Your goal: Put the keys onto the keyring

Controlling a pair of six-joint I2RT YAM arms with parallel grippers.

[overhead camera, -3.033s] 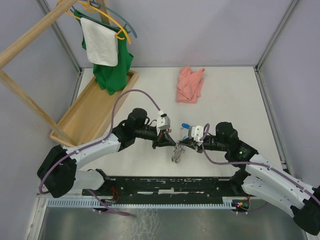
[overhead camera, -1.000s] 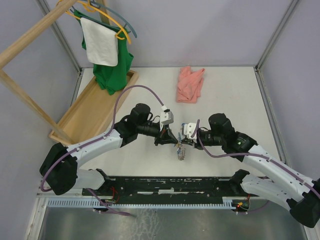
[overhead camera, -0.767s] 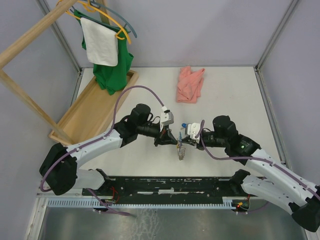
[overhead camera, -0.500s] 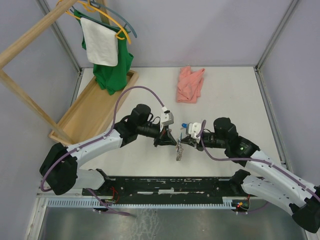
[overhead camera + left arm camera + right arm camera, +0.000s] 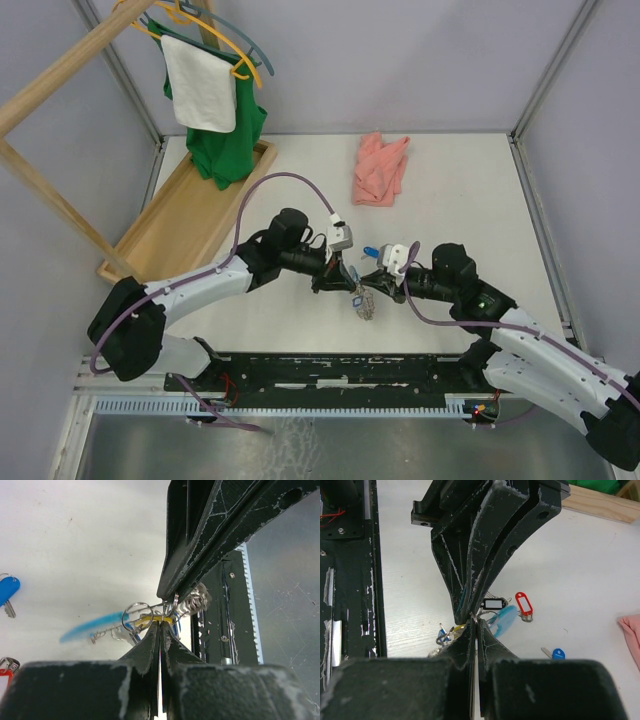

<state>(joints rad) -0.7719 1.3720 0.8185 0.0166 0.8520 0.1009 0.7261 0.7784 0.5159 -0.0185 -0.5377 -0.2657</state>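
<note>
Both grippers meet tip to tip above the table centre. My left gripper [image 5: 347, 281] is shut on the wire of the keyring [image 5: 365, 303], which hangs between the two. In the left wrist view its tips [image 5: 161, 623] pinch the ring beside a yellow tag [image 5: 148, 620] and the blurred light-blue tag [image 5: 92, 626]. My right gripper [image 5: 376, 285] is shut on the same ring [image 5: 475, 619]. Loose keys lie on the table below: a black-tagged key [image 5: 494, 603], a red-tagged key [image 5: 523, 605] and a blue-tagged key [image 5: 555, 653], which also shows in the top view [image 5: 371, 252].
A pink cloth [image 5: 380, 168] lies at the back. A wooden tray [image 5: 190, 225] and a rack with a green shirt [image 5: 228, 145] stand at the back left. A black rail [image 5: 330, 368] runs along the near edge.
The two grippers have shifted slightly right and nearer while staying joined at the ring. The hanging bunch has swung, and its light-blue tag is blurred.
</note>
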